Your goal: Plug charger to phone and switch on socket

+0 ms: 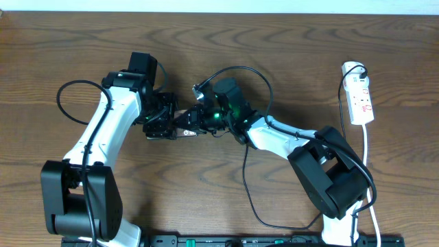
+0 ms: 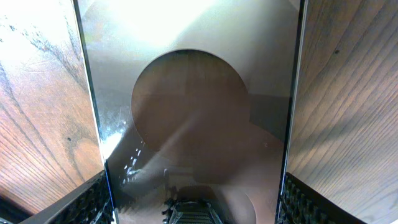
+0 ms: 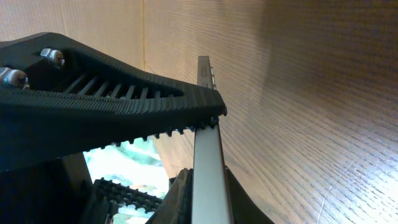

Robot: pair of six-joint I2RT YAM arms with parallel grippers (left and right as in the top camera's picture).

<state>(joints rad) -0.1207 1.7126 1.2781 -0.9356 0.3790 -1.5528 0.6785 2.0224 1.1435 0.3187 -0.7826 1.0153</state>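
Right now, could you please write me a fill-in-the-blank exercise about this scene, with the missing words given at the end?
The flat dark brown rectangular phone sits between the fingers of the ___ arm. The small white elongated power strip lies on the wooden table at the robot's ___ side. Its switches bear ___ marks. Missing words: left; right; red.

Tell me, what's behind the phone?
In the left wrist view, only wooden table shows, past both long edges of the phone gripped in the left claw. Whatever is straight behind it is covered by the phone itself.
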